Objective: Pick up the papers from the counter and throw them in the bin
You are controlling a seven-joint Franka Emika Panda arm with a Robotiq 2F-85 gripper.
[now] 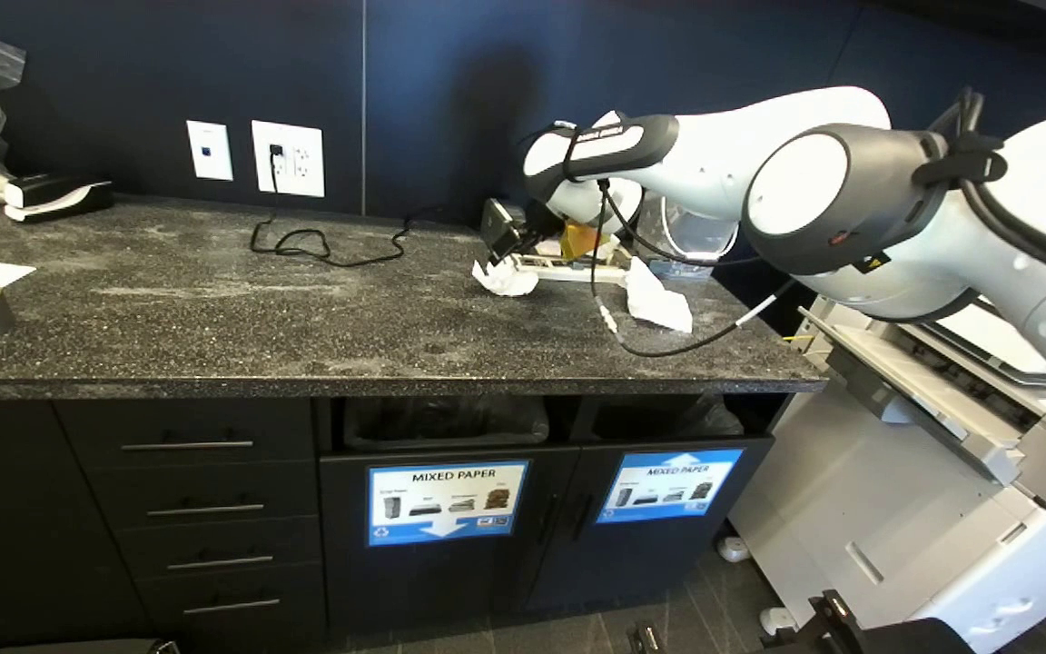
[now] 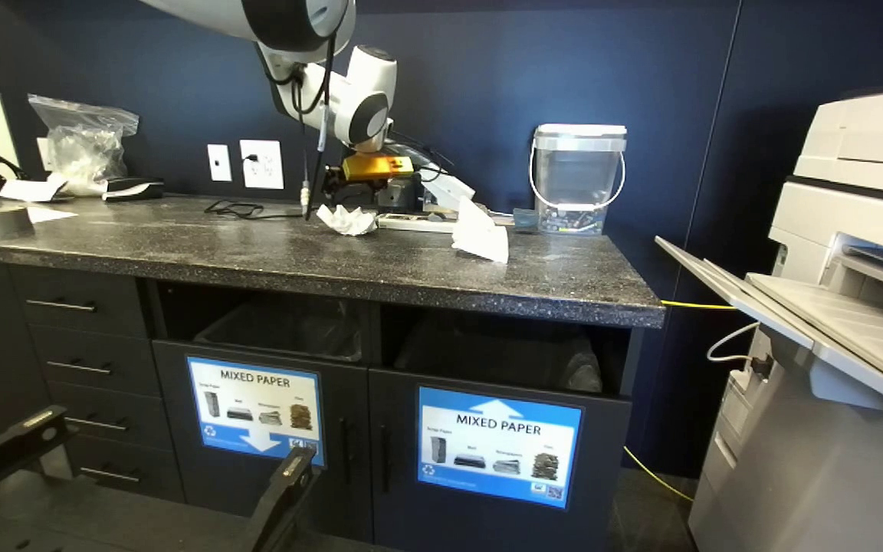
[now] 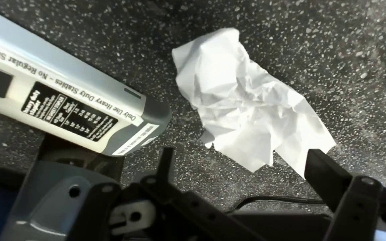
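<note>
In the wrist view the gripper (image 3: 240,155) stood along the bottom of the frame, its jaws spread wide, one just left of center and the other at lower right. A crumpled white paper (image 3: 246,103) lay on the counter (image 3: 347,83) in the middle of that view, its lower right corner partly behind one fingertip; whether they touched could not be told. A heavy-duty stapler (image 3: 82,83) extended from the left edge, its dark nose near the paper but apart from it. In both exterior views the same paper sat below the gripper, a little left of the middle of the frame, and a creased white paper (image 2: 480,238) rested to its right with a peaked top. Under the counter, also in both, the bin front (image 2: 499,525) with the upward-arrow MIXED PAPER label (image 2: 499,441) stood right of a twin front (image 1: 441,581) with a downward arrow. In an exterior view a translucent bucket (image 2: 579,172) stood on the counter in the upper right part, and a roll of tape (image 2: 4,222) lay at the left.
</note>
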